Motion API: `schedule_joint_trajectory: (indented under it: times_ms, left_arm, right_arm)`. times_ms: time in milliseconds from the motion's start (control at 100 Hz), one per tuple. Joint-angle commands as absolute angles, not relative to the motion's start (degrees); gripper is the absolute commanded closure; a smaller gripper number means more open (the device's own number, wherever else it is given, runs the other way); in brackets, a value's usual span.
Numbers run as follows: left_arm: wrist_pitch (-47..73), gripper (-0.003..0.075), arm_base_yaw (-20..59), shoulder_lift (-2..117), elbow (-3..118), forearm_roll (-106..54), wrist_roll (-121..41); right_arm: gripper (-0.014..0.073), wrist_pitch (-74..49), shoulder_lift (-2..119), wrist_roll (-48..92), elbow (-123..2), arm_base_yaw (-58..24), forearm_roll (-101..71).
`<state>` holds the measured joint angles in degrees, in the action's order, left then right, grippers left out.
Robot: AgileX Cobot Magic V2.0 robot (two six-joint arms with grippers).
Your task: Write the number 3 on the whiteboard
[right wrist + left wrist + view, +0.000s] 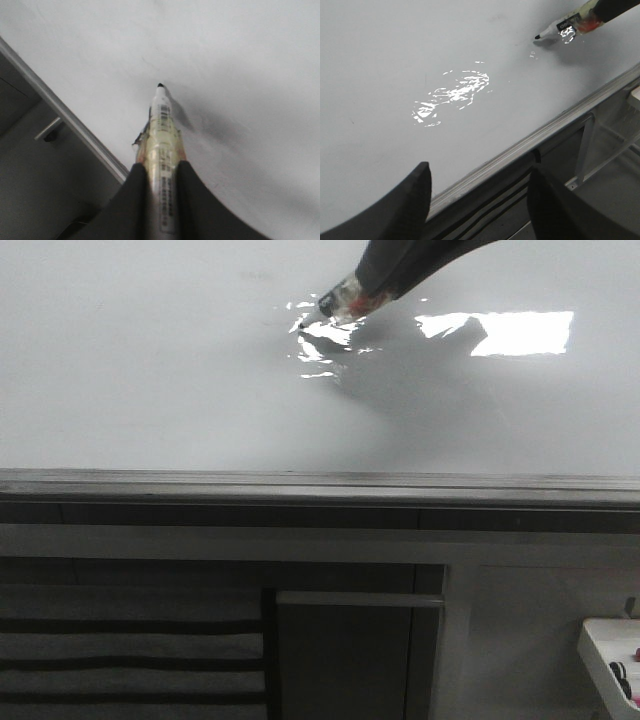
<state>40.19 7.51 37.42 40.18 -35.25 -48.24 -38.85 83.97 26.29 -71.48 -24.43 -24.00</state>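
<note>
Here, the whiteboard (150, 370) fills the upper half of the front view as a glossy white surface, with a bright rectangular glare (510, 332) at upper right and a grey metal rail (300, 485) along its lower edge. Below the rail stand a grey frame, dark grey panels (350, 660) and dark slats (120, 650); a white tray (605, 650) shows at lower right. The right gripper (161, 175) enters at top centre, its fingers (137, 195) pinching a marker (345, 300) whose black tip rests at the board. The marker bears a barcode-like label (163, 114); its text is too blurred to read. No legible stroke of the number 3 can be made out. The left gripper (477, 200) hangs over the rail, its fingers (412, 200) spread apart and holding nothing.
</note>
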Motion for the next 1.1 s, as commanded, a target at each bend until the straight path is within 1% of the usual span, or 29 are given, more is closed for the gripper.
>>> schedule_joint_trajectory:
  times_ms: [0,110,250,330,440,510,610,720,840,960,1090]
  left_arm:
    - [36.6,0.0333,7.5,37.4,41.7,-37.5,-47.6]
    - [36.5,0.0333,7.5,37.4,41.7,-37.5,-47.7]
    - [36.3,0.0333,7.5,37.4,41.7,-37.5,-47.7]
    - [36.3,0.0333,7.5,37.4,41.7,-37.5,-47.7]
    - [36.2,0.0333,7.5,37.4,41.7,-37.5,-47.7]
    - [36.2,0.0333,7.5,37.4,41.7,-37.5,-47.7]
    - [36.1,0.0333,7.5,37.4,41.7,-37.5,-47.7]
    - [36.0,0.0333,7.5,37.4,41.7,-37.0,-47.7]
    - [36.0,0.0333,7.5,37.4,41.7,-37.0,-48.0]
    - [36.0,0.0333,7.5,37.4,41.7,-37.0,-48.0]
    - [36.0,0.0333,7.5,37.4,41.7,-37.0,-48.0]
  right_arm:
    - [0.0656,-35.0,82.6,26.3,-73.8,-23.7,-23.8]
    - [0.0656,-35.5,82.3,24.2,-73.8,-21.6,-23.6]
    - [0.0656,-43.2,80.9,24.0,-72.9,-19.8,-21.6]
    - [0.0656,-42.0,80.7,24.1,-70.6,-21.4,-23.3]
    - [0.0656,-36.3,83.1,24.1,-69.3,-25.1,-23.2]
    - [0.0656,-34.8,84.7,24.1,-69.7,-25.4,-23.1]
    - [0.0656,-35.4,84.1,22.6,-69.9,-23.8,-21.2]
    - [0.0656,-39.6,81.2,22.3,-69.5,-21.7,-20.8]
    - [0.0656,-41.5,78.8,22.3,-66.3,-22.1,-21.9]
    - [0.0656,-37.0,79.4,22.3,-62.6,-24.8,-22.2]
    - [0.0656,-31.4,82.0,22.3,-62.8,-28.4,-22.4]
